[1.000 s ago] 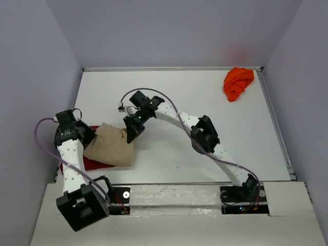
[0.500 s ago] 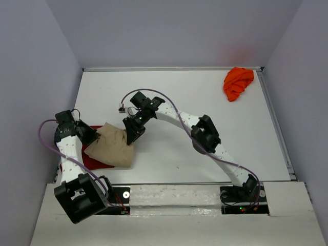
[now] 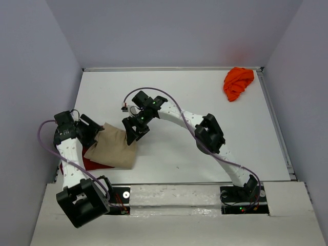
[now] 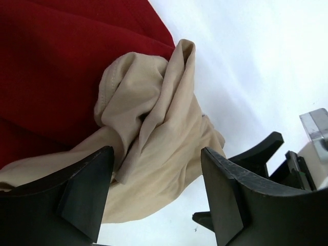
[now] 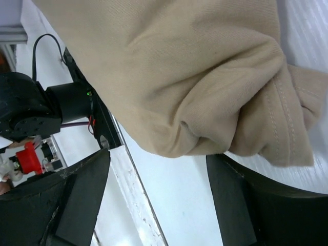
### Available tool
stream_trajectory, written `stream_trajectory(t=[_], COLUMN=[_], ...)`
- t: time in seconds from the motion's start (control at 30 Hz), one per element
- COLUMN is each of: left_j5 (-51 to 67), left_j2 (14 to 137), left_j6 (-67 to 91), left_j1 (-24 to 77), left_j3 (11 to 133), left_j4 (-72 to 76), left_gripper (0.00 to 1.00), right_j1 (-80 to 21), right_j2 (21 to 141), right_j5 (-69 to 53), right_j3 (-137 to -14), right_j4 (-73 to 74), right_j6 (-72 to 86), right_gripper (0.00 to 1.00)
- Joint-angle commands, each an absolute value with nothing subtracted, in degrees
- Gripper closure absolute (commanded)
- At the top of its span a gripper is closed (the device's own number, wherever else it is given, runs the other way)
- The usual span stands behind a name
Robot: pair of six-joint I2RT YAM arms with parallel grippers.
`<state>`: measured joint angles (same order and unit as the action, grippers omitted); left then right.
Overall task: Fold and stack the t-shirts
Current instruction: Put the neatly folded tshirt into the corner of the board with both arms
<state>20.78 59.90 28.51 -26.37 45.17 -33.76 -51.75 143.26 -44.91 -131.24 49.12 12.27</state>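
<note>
The tan t-shirt (image 3: 110, 148) lies folded at the table's near left, on top of the dark red t-shirt (image 3: 97, 164), which shows at its left and front edges. My left gripper (image 3: 93, 130) stands open at the tan shirt's far left corner; in the left wrist view a bunched tan fold (image 4: 154, 128) lies loose between the spread fingers (image 4: 84, 189), over the red cloth (image 4: 61, 61). My right gripper (image 3: 134, 135) is open at the shirt's far right corner, with the tan hem (image 5: 195, 77) just beyond its fingertips (image 5: 246, 205). The orange t-shirt (image 3: 238, 83) lies crumpled at the far right corner.
White table (image 3: 205, 102) with a raised rim, grey walls close on three sides. The right arm arches over the table's middle, its purple cable (image 3: 154, 93) looping above. The left arm's base (image 3: 82, 202) sits just in front of the stacked shirts.
Both grippers were shut on the tan shirt's far corners and have opened, letting the cloth go. The shirt has settled slightly on the red one.
</note>
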Motion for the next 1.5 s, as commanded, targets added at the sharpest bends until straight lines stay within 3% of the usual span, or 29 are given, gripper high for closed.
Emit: stream_trajectory(t=[0.0, 0.13, 0.5, 0.7, 0.77, 1.03, 1.1, 1.13, 1.47], left_j5=[19.2, 18.4, 13.4, 3.7, 1.9, -9.7, -11.3, -11.3, -12.9], left_j2=[56.6, 55.0, 53.7, 58.3, 61.8, 73.6, 75.1, 75.6, 79.9], left_j6=[28.3, 28.4, 24.7, 28.9, 29.9, 30.1, 30.4, 30.3, 29.3], left_j1=[-26.6, -26.6, -22.5, -5.0, 2.5, 21.9, 24.3, 25.8, 30.5], left_j3=[48.7, 50.3, 56.0, 60.5, 61.9, 72.3, 73.6, 74.6, 78.7], left_j4=[-35.6, -35.6, -33.2, -28.7, -27.0, -25.5, -25.3, -24.7, -24.6], left_gripper=[0.21, 0.21, 0.20, 0.14, 0.10, 0.01, 0.01, 0.01, 0.01], right_j1=[-52.1, -52.1, -49.0, -36.8, -33.9, -31.1, -31.1, -30.3, -29.3], right_j2=[135.4, 131.7, 113.9, 100.7, 96.3, 87.6, 84.9, 83.1, 78.6], right_j5=[-38.8, -34.2, -5.6, -2.0, 4.3, 12.0, 12.2, 12.7, 15.1], right_j3=[-127.7, -123.2, -106.3, -91.0, -85.5, -75.4, -73.1, -72.5, -71.2], right_j4=[48.2, 48.1, 48.1, 43.0, 41.4, 36.6, 35.1, 35.0, 34.7], right_j6=[11.5, 10.9, 11.7, 14.0, 13.9, 14.0, 13.6, 14.1, 13.4], right_gripper=[0.18, 0.17, 0.16, 0.16, 0.16, 0.13, 0.12, 0.01, 0.00])
